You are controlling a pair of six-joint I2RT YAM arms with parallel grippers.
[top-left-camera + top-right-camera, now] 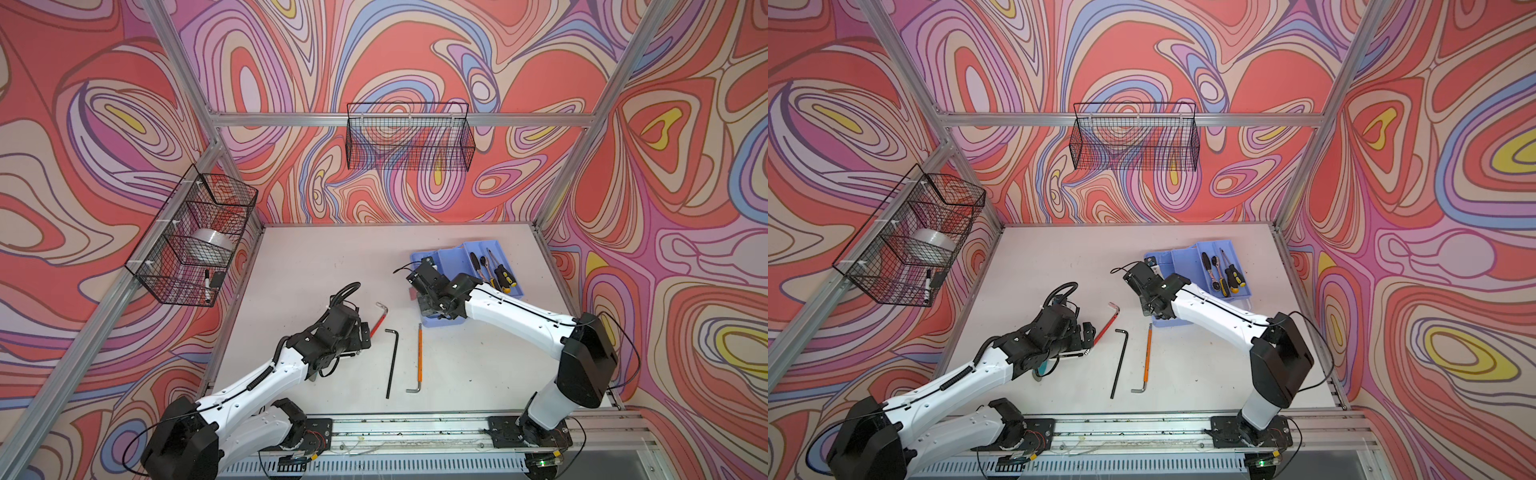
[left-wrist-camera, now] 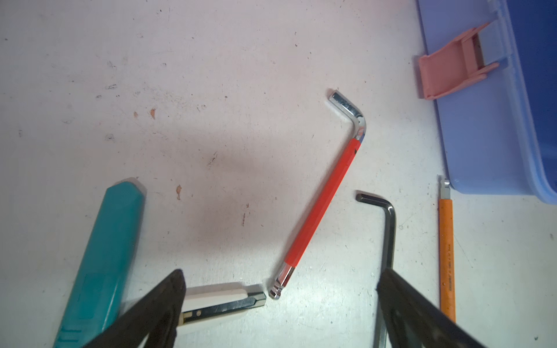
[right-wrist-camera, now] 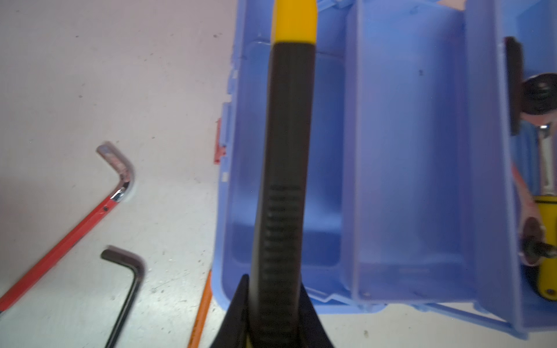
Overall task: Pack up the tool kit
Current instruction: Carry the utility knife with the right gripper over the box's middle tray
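The tool kit's periwinkle-blue box [image 1: 451, 259] [image 1: 1177, 259] lies open at the table's back right, its side tray holding screwdrivers [image 1: 505, 276] and a ratchet [image 1: 482, 266]. My right gripper [image 1: 428, 309] [image 3: 274, 286] hangs over the box's base [image 3: 407, 180], shut on a black-and-yellow tool handle [image 3: 289, 150]. My left gripper [image 1: 365, 334] [image 2: 280, 272] is open just above the table, at the ball end of a red hex key [image 1: 379, 320] [image 2: 322, 202]. A black hex key [image 1: 392, 361] [image 2: 388, 229] and an orange hex key [image 1: 419, 357] [image 2: 446, 256] lie beside it.
A teal tool [image 2: 111, 250] and a white-handled blade [image 2: 223, 301] lie under the left wrist. The box's pink latch [image 2: 449, 72] hangs open on its left side. Black wire baskets hang on the back wall [image 1: 409, 137] and the left wall [image 1: 195, 237].
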